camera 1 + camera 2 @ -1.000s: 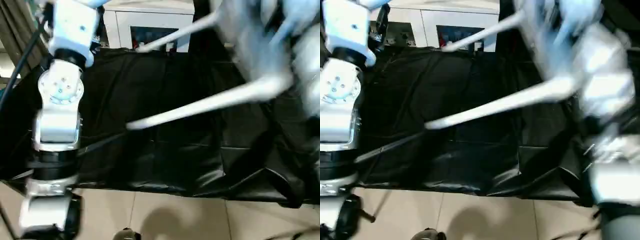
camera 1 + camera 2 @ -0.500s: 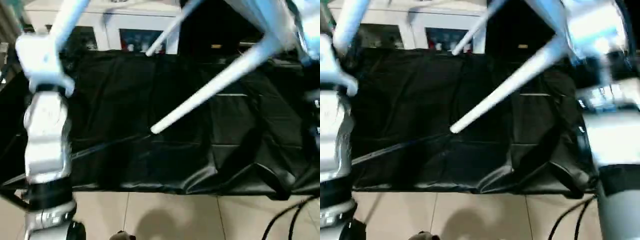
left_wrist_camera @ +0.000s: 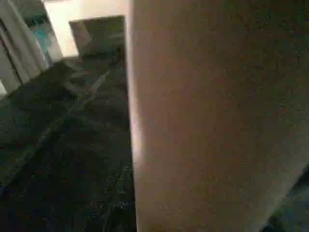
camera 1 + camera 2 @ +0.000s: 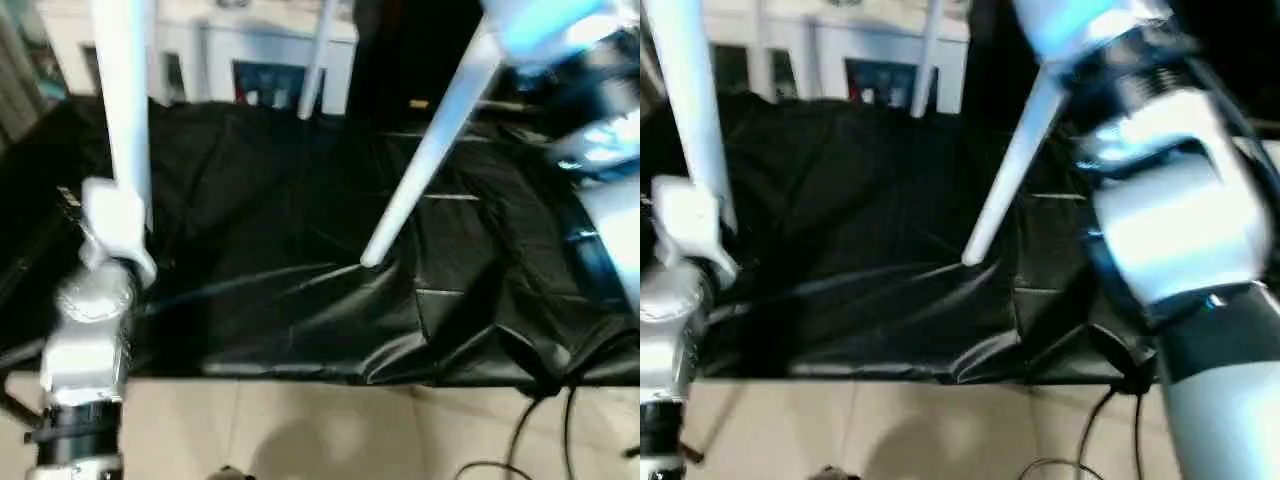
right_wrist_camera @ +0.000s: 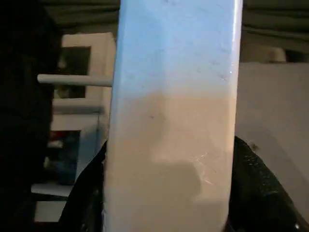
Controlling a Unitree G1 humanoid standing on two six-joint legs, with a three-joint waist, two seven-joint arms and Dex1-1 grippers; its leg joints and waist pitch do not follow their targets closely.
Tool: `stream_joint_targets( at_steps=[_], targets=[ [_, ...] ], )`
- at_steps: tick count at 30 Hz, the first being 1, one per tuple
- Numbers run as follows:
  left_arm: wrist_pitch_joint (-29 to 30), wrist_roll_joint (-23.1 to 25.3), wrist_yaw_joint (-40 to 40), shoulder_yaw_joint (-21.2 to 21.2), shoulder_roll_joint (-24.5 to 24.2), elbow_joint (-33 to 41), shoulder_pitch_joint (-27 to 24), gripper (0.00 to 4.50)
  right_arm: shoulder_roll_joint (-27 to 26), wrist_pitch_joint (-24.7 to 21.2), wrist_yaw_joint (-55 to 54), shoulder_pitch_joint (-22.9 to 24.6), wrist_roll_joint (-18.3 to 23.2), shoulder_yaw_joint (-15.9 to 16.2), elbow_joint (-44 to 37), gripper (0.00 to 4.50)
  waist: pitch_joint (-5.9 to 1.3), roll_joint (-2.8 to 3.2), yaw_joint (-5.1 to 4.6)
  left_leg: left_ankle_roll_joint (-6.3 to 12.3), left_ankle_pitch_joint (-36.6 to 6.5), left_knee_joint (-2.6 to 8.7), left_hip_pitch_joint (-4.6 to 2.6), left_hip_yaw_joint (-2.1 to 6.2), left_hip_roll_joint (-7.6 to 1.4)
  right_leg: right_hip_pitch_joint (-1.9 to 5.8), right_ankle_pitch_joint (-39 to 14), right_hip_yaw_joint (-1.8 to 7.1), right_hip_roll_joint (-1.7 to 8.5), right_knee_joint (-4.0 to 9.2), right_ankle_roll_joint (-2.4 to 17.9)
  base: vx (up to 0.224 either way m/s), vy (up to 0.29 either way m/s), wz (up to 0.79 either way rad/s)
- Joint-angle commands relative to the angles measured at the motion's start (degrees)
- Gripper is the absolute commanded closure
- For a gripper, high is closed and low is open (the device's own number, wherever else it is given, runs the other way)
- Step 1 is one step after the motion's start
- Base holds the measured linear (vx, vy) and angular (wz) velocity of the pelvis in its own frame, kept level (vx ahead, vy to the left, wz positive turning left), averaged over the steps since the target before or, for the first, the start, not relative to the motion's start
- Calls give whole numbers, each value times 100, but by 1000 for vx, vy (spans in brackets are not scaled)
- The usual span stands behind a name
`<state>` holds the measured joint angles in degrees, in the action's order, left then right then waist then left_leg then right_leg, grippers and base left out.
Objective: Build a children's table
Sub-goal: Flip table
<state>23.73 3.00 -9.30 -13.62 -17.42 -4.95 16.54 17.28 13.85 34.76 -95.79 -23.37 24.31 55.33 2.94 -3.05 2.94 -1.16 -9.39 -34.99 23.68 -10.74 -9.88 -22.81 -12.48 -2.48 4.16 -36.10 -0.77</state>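
White plastic table (image 4: 430, 150) is looking light and stiff — grabbing near a leg's thick top seems safest. Right gripper (image 5: 169, 193) is squeezing it — left gripper's fingers, I cannot tell.

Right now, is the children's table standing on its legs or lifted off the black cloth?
Lifted: the children's table hangs with legs pointing downward, the nearest leg's tip just above the black cloth.

Black cloth (image 4: 300, 250), white cabinet (image 4: 250, 60), tiled floor (image 4: 300, 430)
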Motion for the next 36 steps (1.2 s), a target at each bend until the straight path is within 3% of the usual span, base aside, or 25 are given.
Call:
stream_joint_targets(
  at_steps=[1, 3, 9, 10, 12, 14, 17, 19, 20, 22, 27, 32, 36],
  targets=[
    [361, 192, 110, -167, -326, -226, 45, 310, -151, 623, 942, 222, -14, 442, 424, 255, -252, 313, -79, -855, -4011, 578, -345, 299, -352, -123, -1770, 218, 293, 472, 820, 0, 0, 0],
    [387, 205, 75, -136, -386, -210, 33, 312, -205, 690, 1035, 198, 35, 394, 449, 255, -240, 280, -59, -866, -4157, 580, -368, 301, -350, -152, -1934, 224, 298, 478, 759, 0, 0, 0],
    [247, 239, 247, -164, -470, -223, 42, 314, -323, 810, 1113, 170, 146, 204, 548, 255, -237, 252, -112, -851, -4135, 570, -317, 328, -331, -112, -2106, 218, 338, 494, 722, 0, 0, 0],
    [210, 207, 251, -168, -468, -217, 38, 314, -337, 818, 1107, 161, 160, 173, 573, 224, -240, 247, -125, -841, -4109, 567, -307, 330, -330, -106, -2090, 219, 340, 489, 733, 0, 0, 0],
    [58, -66, 177, -265, -376, -147, 23, 258, -375, 829, 1079, 140, 221, 70, 637, 188, -241, 245, -148, -808, -4075, 556, -309, 331, -328, -105, -2065, 220, 339, 484, 784, 0, 0, 0],
    [-163, -181, 251, -347, -287, -126, 3, 244, -372, 897, 1136, 172, 254, 48, 612, 178, -236, 246, -167, -800, -4019, 566, -271, 347, -329, -74, -1980, 215, 341, 471, 815, 0, 0, 0],
    [-324, -149, 398, -388, -261, -138, -55, 210, -385, 976, 1172, 232, 295, 18, 529, 143, -270, 229, -167, -703, -3846, 540, -291, 311, -330, -72, -1701, 235, 338, 458, 857, 0, 0, 0],
    [-415, -134, 502, -427, -234, -207, -189, 196, -439, 1127, 1251, 328, 407, -59, 355, 122, -306, 221, -175, -527, -3088, 560, -186, 313, -347, 65, -1091, 239, 361, 382, 968, 0, 0, 0],
    [-426, -123, 523, -431, -227, -224, -234, 196, -456, 1178, 1305, 363, 463, -73, 285, 122, -335, 223, -169, -506, -2854, 540, -177, 314, -347, 87, -862, 232, 358, 356, 1027, 57, -12, -12],
    [-485, -67, 617, -426, -212, -251, -359, 169, -502, 1351, 1445, 433, 586, -99, 157, 103, -304, 203, -144, -355, -2777, 505, -249, 237, -345, 22, -788, 246, 324, 392, 1144, 0, 0, 0],
    [-551, -86, 700, -419, -211, -312, -429, 125, -543, 1720, 1440, 473, 717, -153, 68, 59, -315, 209, -137, -347, -2519, 509, -220, 242, -348, 76, -767, 248, 321, 363, 1215, 0, 0, 0],
    [-810, -129, 778, -461, -199, -375, -511, 83, -847, 1999, 1890, 799, 1832, -776, -458, 15, -321, 178, -117, -227, -2438, 496, -239, 217, -354, 91, -805, 283, 330, 396, 1179, 0, 0, 0],
    [-1157, -205, 772, -545, -188, -408, -644, 57, -1135, 2161, 1996, 1067, 2665, -1230, -638, 0, -343, 223, -104, -150, -2148, 500, -247, 216, -379, 99, -416, 275, 330, 366, 1306, 0, 0, 0]
  ],
)
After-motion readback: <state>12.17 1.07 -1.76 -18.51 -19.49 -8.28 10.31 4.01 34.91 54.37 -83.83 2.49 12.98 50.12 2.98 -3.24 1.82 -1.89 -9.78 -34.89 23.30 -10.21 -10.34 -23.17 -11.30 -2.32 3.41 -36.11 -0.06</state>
